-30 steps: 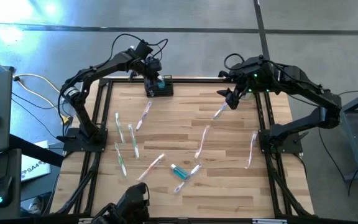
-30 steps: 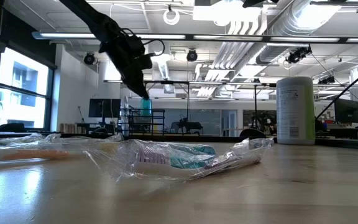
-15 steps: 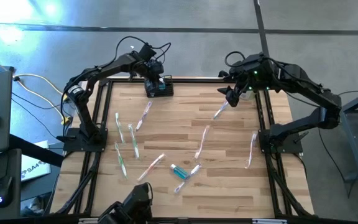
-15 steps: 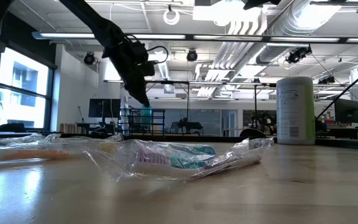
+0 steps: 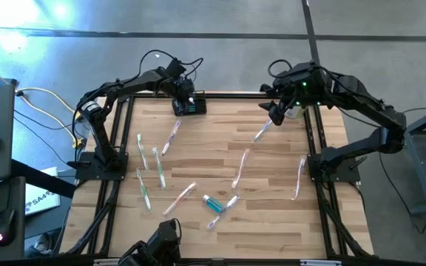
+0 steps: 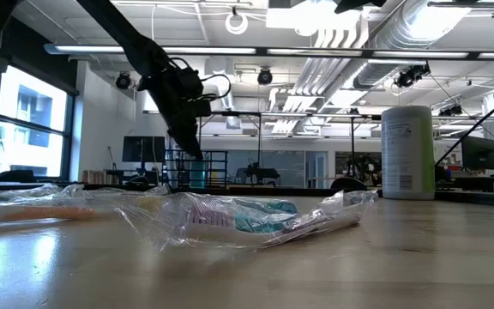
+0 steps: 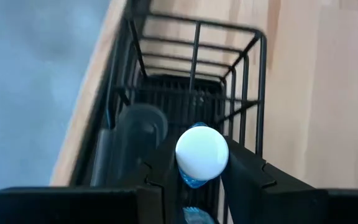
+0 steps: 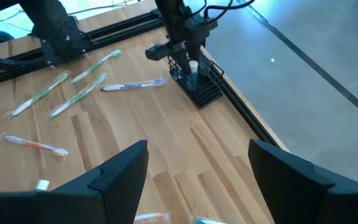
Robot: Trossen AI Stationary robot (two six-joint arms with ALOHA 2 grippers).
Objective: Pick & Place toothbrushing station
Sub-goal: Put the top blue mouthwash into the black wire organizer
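The toothbrushing station, a small black wire rack, stands at the table's far edge, left of the middle; it also shows in the left wrist view and the right wrist view. My left gripper is right above it, shut on a blue tube with a white cap. My right gripper is open and empty over the far right of the table, above a wrapped toothbrush. My left gripper pinches the blue tube between its two fingers, on the blue body just under the white cap. The fingers come from above, pointing down. The tube stands upright, cap up, over the rack's compartments; its lower end is hidden by the cap and fingers.
Several wrapped toothbrushes lie about the table's left, middle and right. A small teal piece lies near the front. A tall white cylinder stands at the far right. A dark frame rail runs behind the rack.
My left gripper has gone down toward the black rack with the blue tube, which stays upright and now sits lower among the rack's wires. It has kept shut on the tube.
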